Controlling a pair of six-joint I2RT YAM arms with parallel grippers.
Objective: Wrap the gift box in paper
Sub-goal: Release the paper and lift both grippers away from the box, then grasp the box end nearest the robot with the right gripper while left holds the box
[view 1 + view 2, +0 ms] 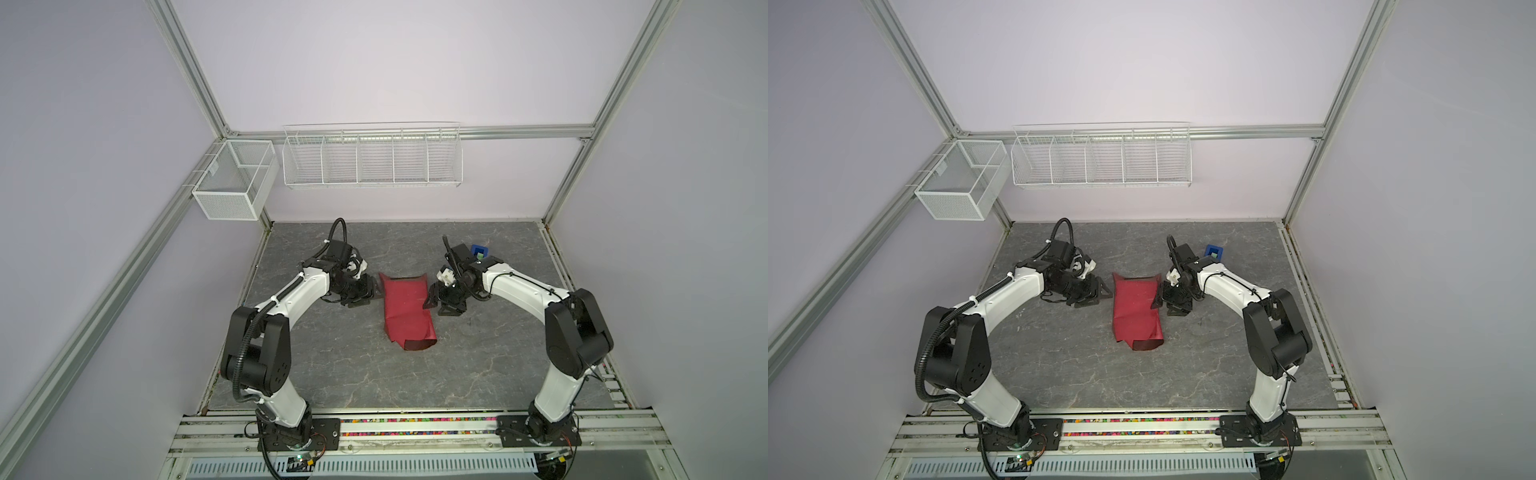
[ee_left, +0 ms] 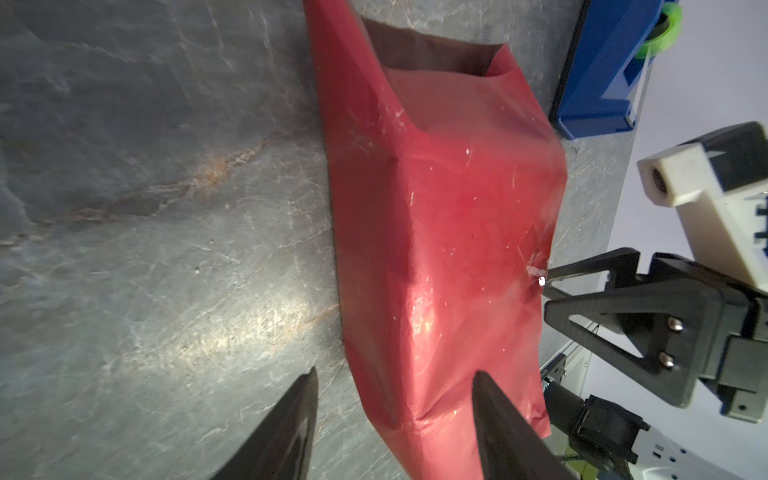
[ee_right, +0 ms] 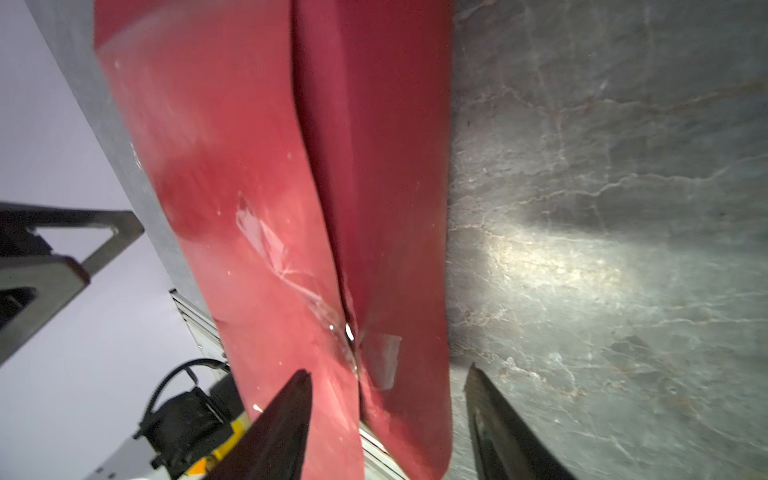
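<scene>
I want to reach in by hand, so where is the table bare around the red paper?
Widest bare table: between the paper's near end and the front rail. Also bare: the strip from its far end to the back wall. Crowded: both flanks, where the left gripper and right gripper stand open, and by the tape dispenser.

one red paper (image 1: 407, 309), one blue tape dispenser (image 1: 480, 250), two wire baskets (image 1: 235, 178), two arms (image 1: 299, 291).
</scene>
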